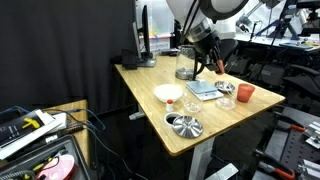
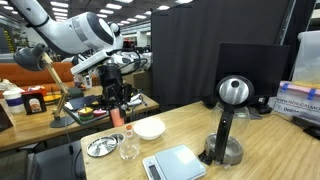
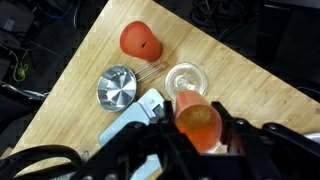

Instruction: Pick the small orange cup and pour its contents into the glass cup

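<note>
My gripper (image 3: 197, 135) is shut on the small orange cup (image 3: 196, 120). The cup is tilted, and brownish contents show inside it. The glass cup (image 3: 186, 78) stands on the wooden table just beyond the held cup's mouth. In an exterior view the gripper (image 1: 217, 63) hangs over the table's right part, above the glass cup (image 1: 226, 99). In an exterior view the small orange cup (image 2: 116, 116) hangs in the gripper (image 2: 117, 106), just above and behind the glass cup (image 2: 129, 147).
A bigger orange cup (image 3: 140, 41) (image 1: 245, 92) stands near the table edge. A metal bowl (image 3: 117, 86) (image 1: 184, 126), a scale (image 3: 135, 112) (image 2: 173, 163), a white bowl (image 1: 168, 93) and a tall glass jug with a black handle (image 1: 186, 62) (image 2: 228, 125) share the table.
</note>
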Action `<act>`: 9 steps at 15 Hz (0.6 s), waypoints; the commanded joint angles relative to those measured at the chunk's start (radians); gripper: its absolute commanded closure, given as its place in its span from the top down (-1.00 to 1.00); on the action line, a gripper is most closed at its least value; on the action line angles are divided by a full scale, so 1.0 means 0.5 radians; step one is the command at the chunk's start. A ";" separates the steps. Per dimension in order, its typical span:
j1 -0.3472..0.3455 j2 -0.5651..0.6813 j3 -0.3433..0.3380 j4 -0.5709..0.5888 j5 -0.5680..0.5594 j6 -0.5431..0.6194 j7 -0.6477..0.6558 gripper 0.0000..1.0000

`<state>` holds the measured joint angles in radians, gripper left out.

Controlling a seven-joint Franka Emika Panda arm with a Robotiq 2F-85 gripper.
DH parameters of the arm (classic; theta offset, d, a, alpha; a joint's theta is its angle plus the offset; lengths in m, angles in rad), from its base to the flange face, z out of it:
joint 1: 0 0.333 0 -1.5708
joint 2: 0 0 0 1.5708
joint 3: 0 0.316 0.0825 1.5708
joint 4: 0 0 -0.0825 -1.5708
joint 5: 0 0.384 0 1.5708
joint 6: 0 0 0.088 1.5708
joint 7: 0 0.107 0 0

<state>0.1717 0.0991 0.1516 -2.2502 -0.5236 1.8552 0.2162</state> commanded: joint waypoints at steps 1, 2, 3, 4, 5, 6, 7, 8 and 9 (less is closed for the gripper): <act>0.005 0.000 -0.006 0.003 0.002 -0.003 -0.001 -0.17; 0.006 0.000 -0.005 0.003 0.002 -0.003 -0.001 -0.17; 0.006 0.000 -0.005 0.003 0.002 -0.003 -0.001 -0.17; 0.006 0.000 -0.006 0.003 0.002 -0.003 -0.001 -0.17; 0.006 0.000 -0.006 0.003 0.002 -0.003 -0.001 -0.67; 0.009 0.027 -0.004 0.028 -0.006 -0.018 -0.017 -0.67; 0.012 0.065 -0.003 0.060 -0.014 -0.043 -0.039 -0.67; 0.017 0.098 -0.002 0.088 -0.023 -0.078 -0.056 -0.67; 0.025 0.138 -0.004 0.123 -0.047 -0.121 -0.058 -0.67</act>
<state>0.1747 0.1174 0.1513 -2.2425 -0.5237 1.8536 0.2114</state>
